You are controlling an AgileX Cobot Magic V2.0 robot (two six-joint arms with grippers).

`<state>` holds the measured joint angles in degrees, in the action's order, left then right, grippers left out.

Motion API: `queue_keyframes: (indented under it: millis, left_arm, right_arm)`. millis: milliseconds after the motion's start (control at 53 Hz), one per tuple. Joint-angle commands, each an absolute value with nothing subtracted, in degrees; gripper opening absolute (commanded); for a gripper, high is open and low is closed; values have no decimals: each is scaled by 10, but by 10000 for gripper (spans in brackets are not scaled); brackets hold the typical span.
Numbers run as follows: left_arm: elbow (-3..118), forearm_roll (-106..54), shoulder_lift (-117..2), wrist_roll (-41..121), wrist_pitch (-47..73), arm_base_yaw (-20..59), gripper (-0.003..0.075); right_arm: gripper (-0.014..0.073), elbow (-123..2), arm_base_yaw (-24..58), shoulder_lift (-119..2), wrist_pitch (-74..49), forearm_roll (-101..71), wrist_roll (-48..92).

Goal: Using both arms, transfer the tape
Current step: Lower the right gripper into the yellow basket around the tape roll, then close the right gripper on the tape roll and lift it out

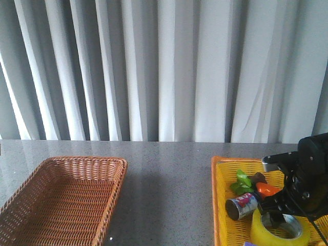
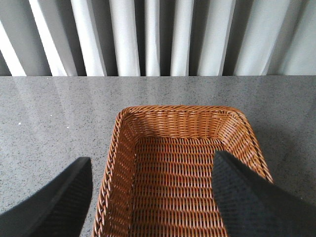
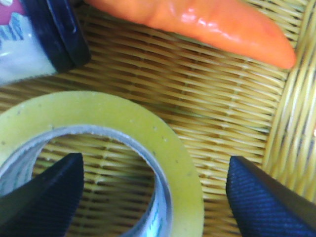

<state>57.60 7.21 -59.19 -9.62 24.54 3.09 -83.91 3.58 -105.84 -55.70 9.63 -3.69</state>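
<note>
The right black gripper is straddling, jaws wide, the wall of the wide translucent yellow tape roll, one finger sitting inside its core.

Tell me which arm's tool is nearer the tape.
Right. The right tool is open astride the tape's wall in the yellow basket, one finger inside the core. The left tool is open over the brown basket, far across the table.

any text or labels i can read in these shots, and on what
None can be read.
Small can: pink, white and dark printed label, too blurred to read in both the front and right wrist views.
Tape: print on the white inner core, too small to read.
</note>
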Motion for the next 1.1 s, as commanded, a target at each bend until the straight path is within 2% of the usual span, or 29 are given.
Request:
queue_keyframes:
  millis: [0,151,264,359,529,642,1076]
  left_arm:
    - [597,69,-584,-98,208,35,486]
    - [597,69,-584,-98,210,35,486]
    - [597,69,-584,-98,212,35,486]
    - [597,69,-584,-98,213,35,486]
    - [597,69,-584,-98,213,35,486]
    - [597,69,-584,-98,213,35,486]
    - [597,69,-584,-98,212,35,486]
  right_arm:
    - [581,-856,33,-1045,-534,110,-43]
    - [559,-856,33,-1060,-534,117,-53]
    - [484,-856,26,-1064,-533,109,-57]
    - [379,-856,15,-1064,-533,97,-57]
    - [122,-856,-6,-1064,-541,77,-57]
    - [-11,-857,-7,-1064,-542,79,-54]
    - [-6,-956,-5,-1038,-612,68,-18]
